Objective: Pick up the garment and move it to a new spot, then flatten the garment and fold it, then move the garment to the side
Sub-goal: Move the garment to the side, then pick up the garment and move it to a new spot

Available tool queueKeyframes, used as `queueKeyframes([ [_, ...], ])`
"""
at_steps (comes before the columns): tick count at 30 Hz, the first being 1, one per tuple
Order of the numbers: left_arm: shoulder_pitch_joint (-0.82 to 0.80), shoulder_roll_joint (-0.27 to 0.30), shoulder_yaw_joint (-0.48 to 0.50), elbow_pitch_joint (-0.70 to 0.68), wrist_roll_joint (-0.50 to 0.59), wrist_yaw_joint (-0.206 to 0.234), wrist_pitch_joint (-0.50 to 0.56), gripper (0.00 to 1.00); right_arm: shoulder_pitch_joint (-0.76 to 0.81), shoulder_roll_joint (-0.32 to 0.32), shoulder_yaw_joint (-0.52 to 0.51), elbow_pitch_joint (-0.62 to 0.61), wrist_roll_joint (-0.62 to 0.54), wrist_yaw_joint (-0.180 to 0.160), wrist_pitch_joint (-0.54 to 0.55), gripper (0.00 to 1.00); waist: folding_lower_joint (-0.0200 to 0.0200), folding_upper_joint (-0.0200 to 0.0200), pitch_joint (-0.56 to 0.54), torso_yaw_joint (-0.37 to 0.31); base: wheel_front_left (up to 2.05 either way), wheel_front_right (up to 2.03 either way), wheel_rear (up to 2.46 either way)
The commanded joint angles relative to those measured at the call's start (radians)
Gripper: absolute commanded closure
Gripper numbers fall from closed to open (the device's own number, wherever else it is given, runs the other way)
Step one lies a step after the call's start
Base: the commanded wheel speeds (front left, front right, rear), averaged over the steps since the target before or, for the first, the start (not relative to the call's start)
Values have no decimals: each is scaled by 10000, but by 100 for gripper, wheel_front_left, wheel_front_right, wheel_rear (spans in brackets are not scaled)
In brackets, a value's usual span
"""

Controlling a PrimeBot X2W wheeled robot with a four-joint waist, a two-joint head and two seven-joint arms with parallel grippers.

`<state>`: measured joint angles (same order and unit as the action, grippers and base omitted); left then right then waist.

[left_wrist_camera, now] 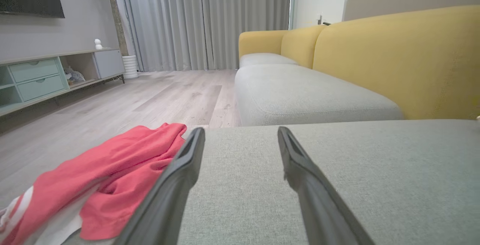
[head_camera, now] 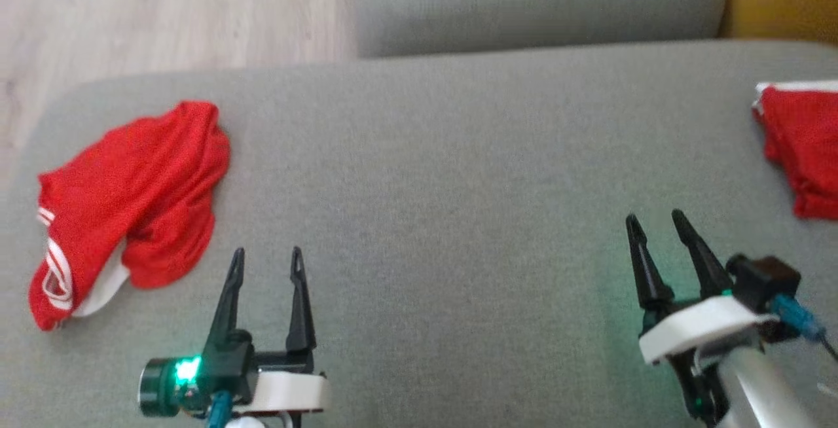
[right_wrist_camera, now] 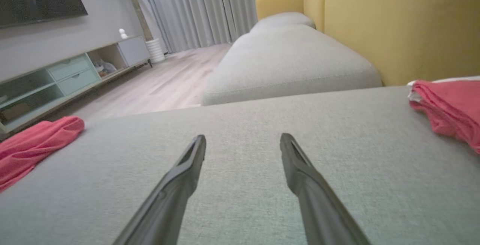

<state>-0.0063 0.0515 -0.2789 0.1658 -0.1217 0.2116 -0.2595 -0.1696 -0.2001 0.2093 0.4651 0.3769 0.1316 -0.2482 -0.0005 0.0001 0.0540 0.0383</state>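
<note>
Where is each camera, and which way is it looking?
Head: high up, looking down on the grey seat; left pincer and right pincer show, both open.
Left wrist: low along the left pincer's fingers, toward the yellow sofa.
Right wrist: low along the right pincer's fingers, same way.
Shared: all three see the crumpled red garment.

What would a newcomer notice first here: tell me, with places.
The crumpled red garment with white stripes lies at the left end of the grey cushion, bright against the fabric. A second red garment sits at the cushion's right edge, looking more neatly stacked. Between them the left pincer and right pincer point forward, open and empty.
</note>
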Motion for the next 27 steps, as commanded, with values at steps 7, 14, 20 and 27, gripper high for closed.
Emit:
queueKeyframes([
  [7,97,4,956,-106,-10,-367,-23,0,1075,639,-633,-1505,-1028,-9,-135,0,5,-1,-980,106,0,0,0],
  [14,173,-5,1303,226,217,-563,-23,0,1629,887,-675,-1812,-1497,-9,-135,0,5,-1,-1225,42,0,0,0],
  [20,206,-9,1415,377,388,-625,-23,0,1749,946,-625,-1814,-1524,-9,-135,0,5,-1,-1333,-28,0,0,0],
  [27,240,-11,1410,504,381,-655,-23,0,1778,988,-653,-1734,-1423,-9,-135,0,5,-1,-1444,34,0,0,0],
])
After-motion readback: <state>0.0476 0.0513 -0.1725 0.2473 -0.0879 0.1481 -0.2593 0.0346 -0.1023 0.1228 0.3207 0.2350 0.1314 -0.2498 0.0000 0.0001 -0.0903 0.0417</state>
